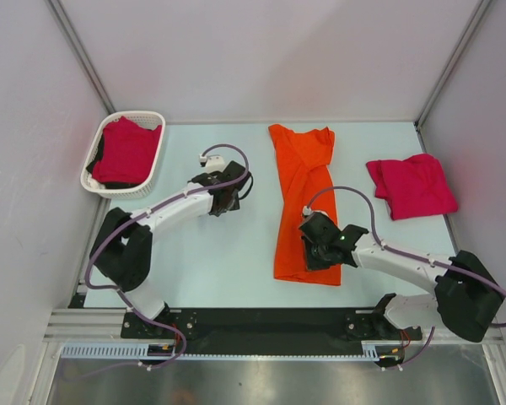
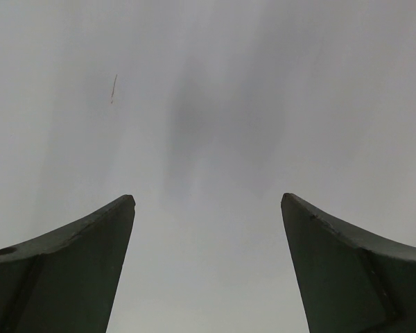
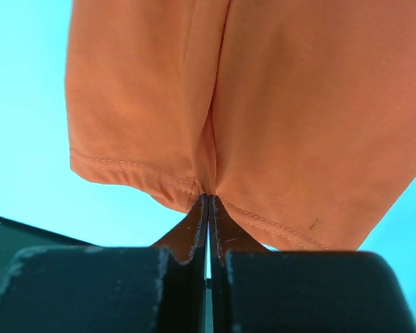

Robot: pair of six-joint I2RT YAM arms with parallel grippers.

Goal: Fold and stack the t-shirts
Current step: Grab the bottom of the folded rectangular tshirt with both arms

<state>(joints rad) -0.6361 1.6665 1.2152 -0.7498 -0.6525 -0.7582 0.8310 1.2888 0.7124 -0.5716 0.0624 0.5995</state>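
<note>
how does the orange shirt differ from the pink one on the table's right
The orange t-shirt lies as a long narrow strip; the pink t-shirt is a compact, squarish bundle. The right hand pinches the orange one's near hem; nothing touches the pink one. Both lie on the table.

Plain orange t-shirt, hem stitched in matching orange. Right crimson-pink t-shirt and basketed crimson-pink t-shirt, both plain. White lattice basket. Pale mint table. White-and-black left arm and right arm; lilac cables.
</note>
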